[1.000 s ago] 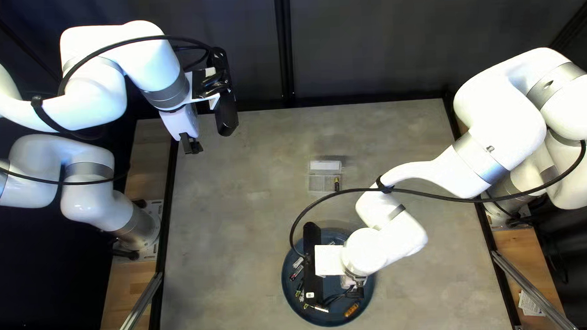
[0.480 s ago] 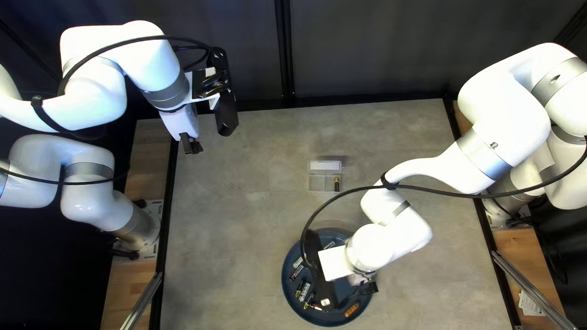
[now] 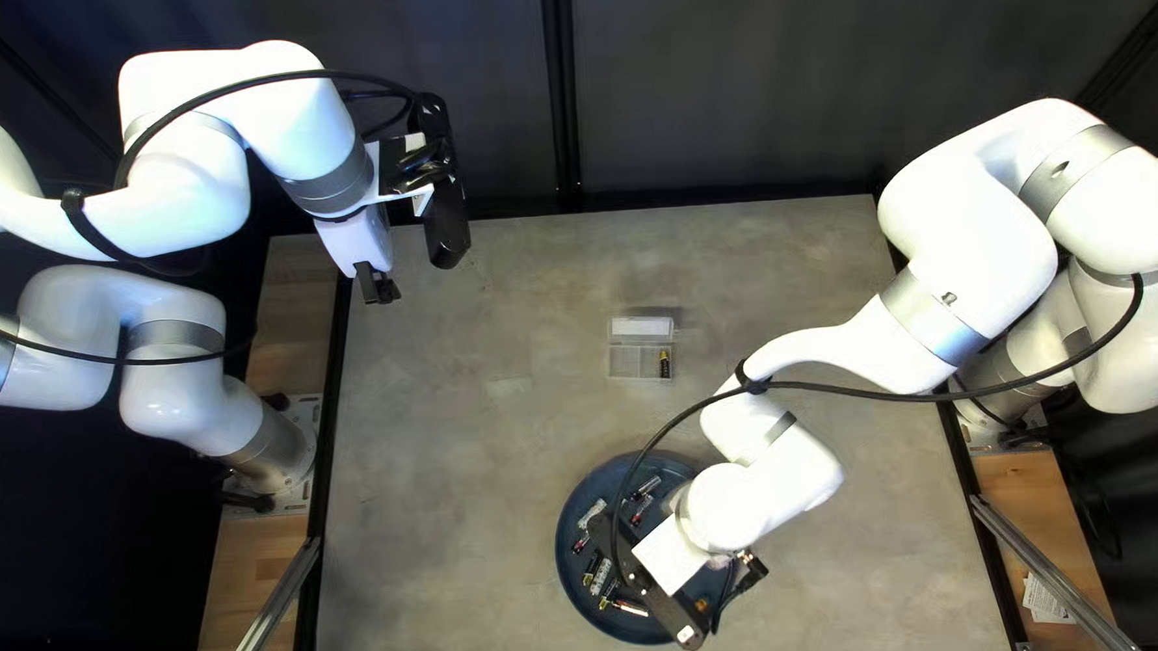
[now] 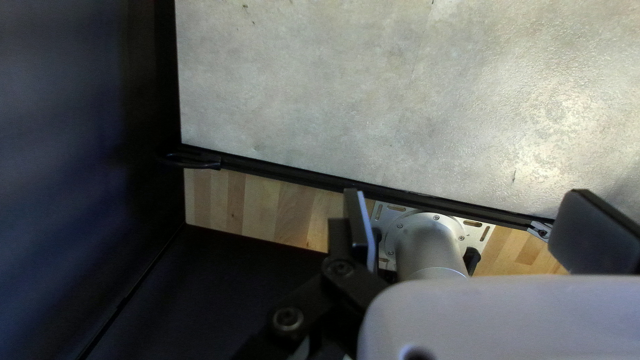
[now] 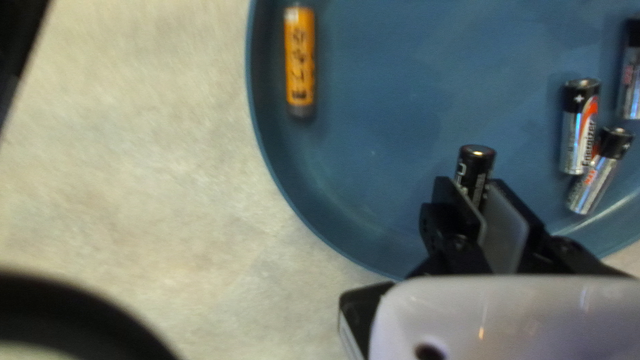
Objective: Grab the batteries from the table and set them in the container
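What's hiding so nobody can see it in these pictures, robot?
- Black battery's lower end: right wrist view, hidden by my right hand.
- Part of the blue tray: right wrist view, cut off by the edge.
- Whatever lies under my right arm: top left view, the arm covers it.
- Print on the battery inside the container: top left view, too small.

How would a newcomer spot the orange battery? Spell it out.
On the grey table, find the round blue tray under the right arm. In the right wrist view, the orange battery lies alone just inside its rim. Its casing sets it apart from the silver-and-black batteries and the black battery between the right gripper's fingers.
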You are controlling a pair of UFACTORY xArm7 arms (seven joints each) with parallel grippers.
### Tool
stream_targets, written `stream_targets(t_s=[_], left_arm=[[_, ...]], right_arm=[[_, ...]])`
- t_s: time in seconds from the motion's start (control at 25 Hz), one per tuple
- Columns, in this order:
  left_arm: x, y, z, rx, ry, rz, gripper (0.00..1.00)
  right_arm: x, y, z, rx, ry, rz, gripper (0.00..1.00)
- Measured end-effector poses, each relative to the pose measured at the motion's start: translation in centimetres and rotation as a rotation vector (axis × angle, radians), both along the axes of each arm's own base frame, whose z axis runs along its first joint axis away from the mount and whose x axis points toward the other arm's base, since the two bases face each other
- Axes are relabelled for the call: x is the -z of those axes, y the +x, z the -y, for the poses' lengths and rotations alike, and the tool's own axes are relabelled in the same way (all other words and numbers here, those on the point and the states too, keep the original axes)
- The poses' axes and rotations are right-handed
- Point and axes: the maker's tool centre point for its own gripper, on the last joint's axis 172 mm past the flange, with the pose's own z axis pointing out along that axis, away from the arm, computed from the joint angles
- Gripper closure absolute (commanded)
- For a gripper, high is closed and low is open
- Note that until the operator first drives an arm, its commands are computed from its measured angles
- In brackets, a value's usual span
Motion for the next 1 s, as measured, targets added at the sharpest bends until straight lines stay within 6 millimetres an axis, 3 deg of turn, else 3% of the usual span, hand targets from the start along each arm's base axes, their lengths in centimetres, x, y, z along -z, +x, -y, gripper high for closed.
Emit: stream_targets(t_s=[0.24, 0.6, 1.0], left_arm=[[0.0, 0.0, 0.0, 0.000, 0.000, 0.000, 0.00], [0.0, 0.0, 0.0, 0.000, 0.000, 0.000, 0.00], [0.0, 0.0, 0.0, 0.000, 0.000, 0.000, 0.00]], right_arm=[[-0.1, -0.1, 0.5, -0.039, -0.017, 0.018, 1.00], [-0.9, 0.3, 1.5, -0.389, 0.002, 0.009, 1.00], [1.2, 2.1, 0.2, -0.628, 0.026, -0.040, 1.00]])
